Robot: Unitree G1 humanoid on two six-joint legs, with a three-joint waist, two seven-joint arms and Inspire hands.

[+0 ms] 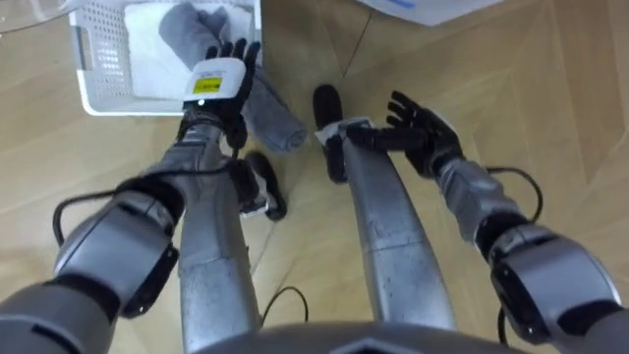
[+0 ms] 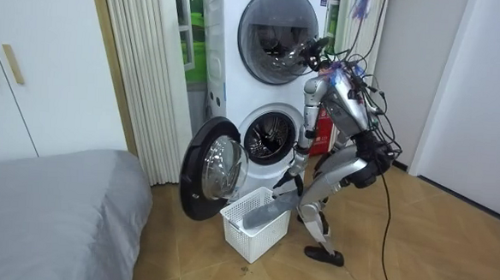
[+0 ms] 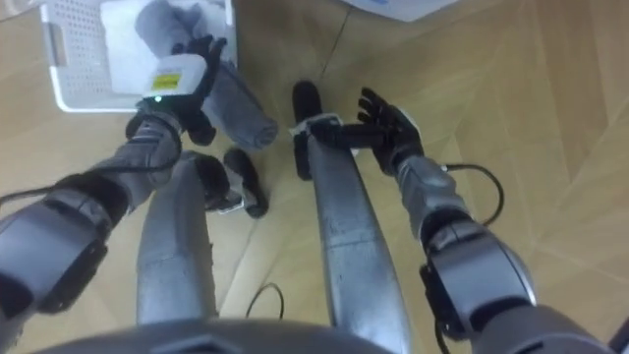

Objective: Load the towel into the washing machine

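Washing machine: lower unit of a white stack against the wall. Its round door stands swung wide toward the room view's left and the drum mouth is uncovered.
Robot: bent forward at the waist in front of the machine, on the wooden floor, with both arms reaching down.
Basket: white and slatted, set on the floor below the open door, just ahead of the robot's feet.
Towel: grey and loosely rolled, lying partly inside the basket, crossing its near rim and trailing out toward the floor.
Left hand: laid back-up on the towel right at the basket's rim, with the cloth running beneath the palm and out on both sides. Its dark fingers point into the basket, and I cannot tell whether they close round the cloth.
Right hand: fingers spread wide and holding nothing, hanging above the floor beside the right leg, well apart from towel and basket.
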